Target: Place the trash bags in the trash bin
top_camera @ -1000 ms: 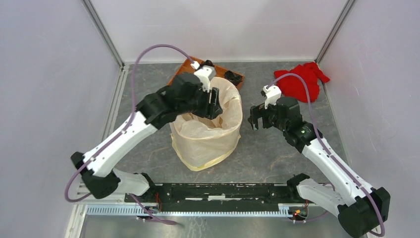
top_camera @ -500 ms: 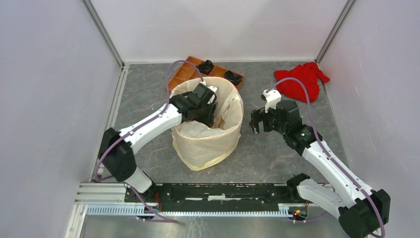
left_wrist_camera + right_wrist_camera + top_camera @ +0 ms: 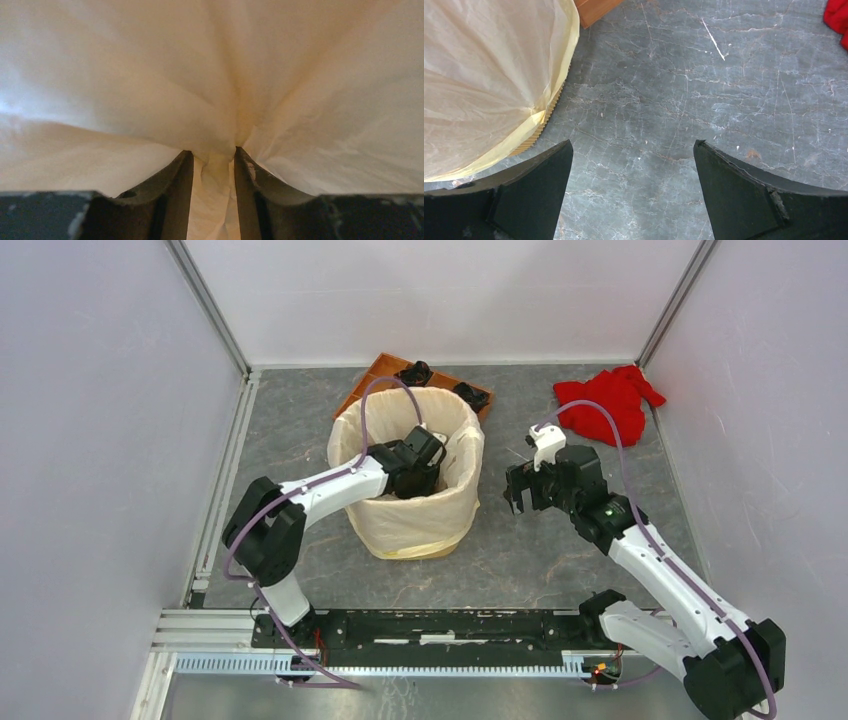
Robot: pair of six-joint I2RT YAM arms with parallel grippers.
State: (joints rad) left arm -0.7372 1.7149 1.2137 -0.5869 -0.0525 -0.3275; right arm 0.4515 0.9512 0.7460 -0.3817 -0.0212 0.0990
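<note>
Trash bag (image 3: 150, 75) pinched by left gripper (image 3: 212, 152) inside trash bin (image 3: 540, 127) could pull back out on withdrawal; right gripper (image 3: 632, 145) hangs open.

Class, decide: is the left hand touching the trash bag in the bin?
Touching. The left wrist view shows the left hand pinching a fold of the trash bag between its fingers.
</note>
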